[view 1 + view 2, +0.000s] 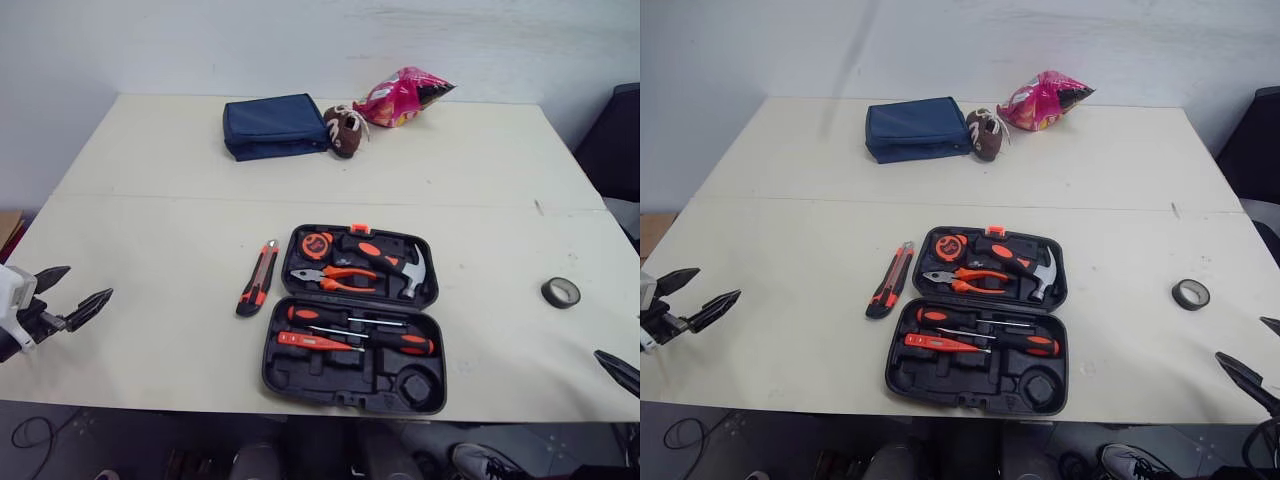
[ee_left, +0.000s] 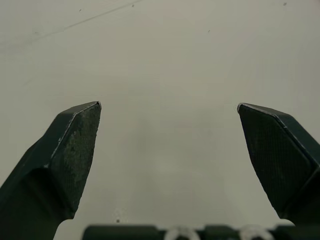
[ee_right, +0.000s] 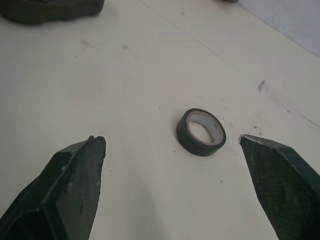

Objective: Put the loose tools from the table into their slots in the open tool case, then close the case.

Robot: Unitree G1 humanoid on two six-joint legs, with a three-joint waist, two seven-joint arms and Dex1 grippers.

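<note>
Case [image 1: 300, 372] lies open on the surface [image 1: 150, 220], knife [image 1: 257, 279] just beside it, tape [image 1: 561, 292] well apart. Spread wide and empty: left tool [image 2: 169, 105], right tool [image 3: 170, 137].

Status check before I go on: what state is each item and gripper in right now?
tool case: open, lying flat
utility knife: loose on the table, left of the case, apart from it
tape roll: loose, lying flat on the table, right of the case
hammer: seated in the case's far half
left gripper: open, empty
right gripper: open, empty, tape roll ahead of it
</note>
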